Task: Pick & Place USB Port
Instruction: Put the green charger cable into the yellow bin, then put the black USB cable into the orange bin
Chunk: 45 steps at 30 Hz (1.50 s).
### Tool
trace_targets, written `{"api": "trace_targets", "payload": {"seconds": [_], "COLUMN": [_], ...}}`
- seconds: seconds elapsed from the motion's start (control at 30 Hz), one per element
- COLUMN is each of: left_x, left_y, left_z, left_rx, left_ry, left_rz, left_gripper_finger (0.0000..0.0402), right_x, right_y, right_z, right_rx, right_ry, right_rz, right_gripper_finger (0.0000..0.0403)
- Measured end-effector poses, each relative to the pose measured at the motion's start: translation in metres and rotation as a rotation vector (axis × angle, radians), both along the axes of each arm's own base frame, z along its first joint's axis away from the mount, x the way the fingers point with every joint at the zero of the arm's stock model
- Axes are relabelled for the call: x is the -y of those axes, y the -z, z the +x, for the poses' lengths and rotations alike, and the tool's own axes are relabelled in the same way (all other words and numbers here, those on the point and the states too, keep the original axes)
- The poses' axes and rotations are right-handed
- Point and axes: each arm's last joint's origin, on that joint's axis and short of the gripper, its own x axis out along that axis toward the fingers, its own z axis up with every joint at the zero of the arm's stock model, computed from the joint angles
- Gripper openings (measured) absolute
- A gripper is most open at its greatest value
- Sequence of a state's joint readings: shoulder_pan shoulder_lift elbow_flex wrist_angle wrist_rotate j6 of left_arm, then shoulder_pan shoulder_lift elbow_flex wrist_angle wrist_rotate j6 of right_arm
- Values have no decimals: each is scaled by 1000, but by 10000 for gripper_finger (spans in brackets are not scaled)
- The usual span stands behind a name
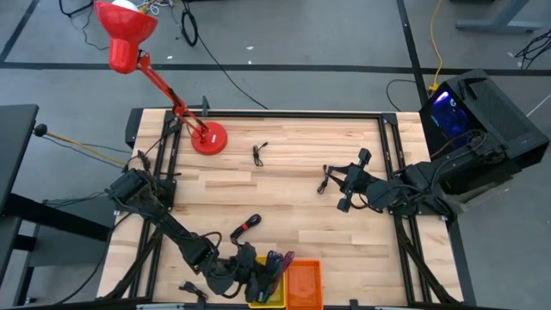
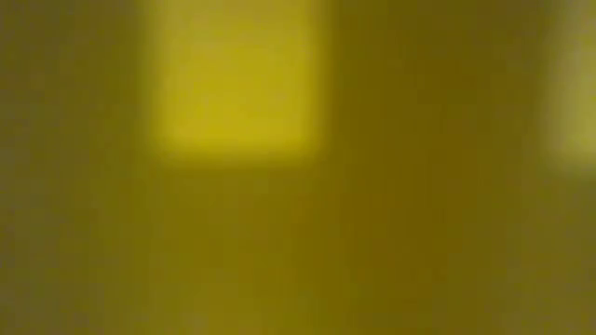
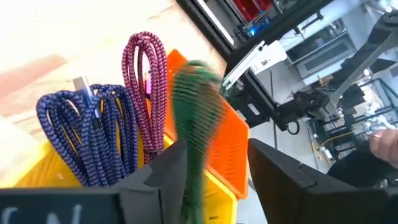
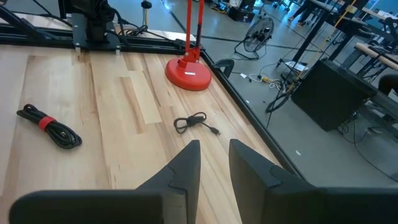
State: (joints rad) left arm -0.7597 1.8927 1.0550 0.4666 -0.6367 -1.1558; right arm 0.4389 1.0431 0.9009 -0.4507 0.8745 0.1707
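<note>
Wooden table (image 1: 284,198), red lamp base (image 1: 209,139), several black cables (image 1: 259,154), perhaps two bins (image 1: 303,284)

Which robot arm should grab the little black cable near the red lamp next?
Probably the right gripper: it hovers empty, nearer the black cable. The left gripper has just let go of a green cable over the yellow bin.

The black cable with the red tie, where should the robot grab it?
Grab the black cable at its red tie, coming from straight above. It lies flat on the table, bundled tightest there, so the fingers probably catch all strands at once.
</note>
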Motion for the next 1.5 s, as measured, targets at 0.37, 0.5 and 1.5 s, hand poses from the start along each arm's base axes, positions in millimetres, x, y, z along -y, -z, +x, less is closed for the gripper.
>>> {"api": "trace_targets", "payload": {"seconds": [0.37, 0.5, 1.5], "left_x": [-11, -27, 8], "left_y": [-20, -23, 10], "left_z": [-10, -27, -122], "left_rx": [-43, -231, -1216], "left_ry": [23, -14, 531], "left_rz": [168, 226, -102], "left_gripper_finger": [181, 177, 177], "right_x": [0, 0, 7], "right_y": [0, 0, 1], "right_z": [0, 0, 2], "right_rx": [1, 0, 22], "right_ry": [-1, -6, 40], "right_rz": [5, 8, 77], "right_gripper_finger": [86, 86, 86]}}
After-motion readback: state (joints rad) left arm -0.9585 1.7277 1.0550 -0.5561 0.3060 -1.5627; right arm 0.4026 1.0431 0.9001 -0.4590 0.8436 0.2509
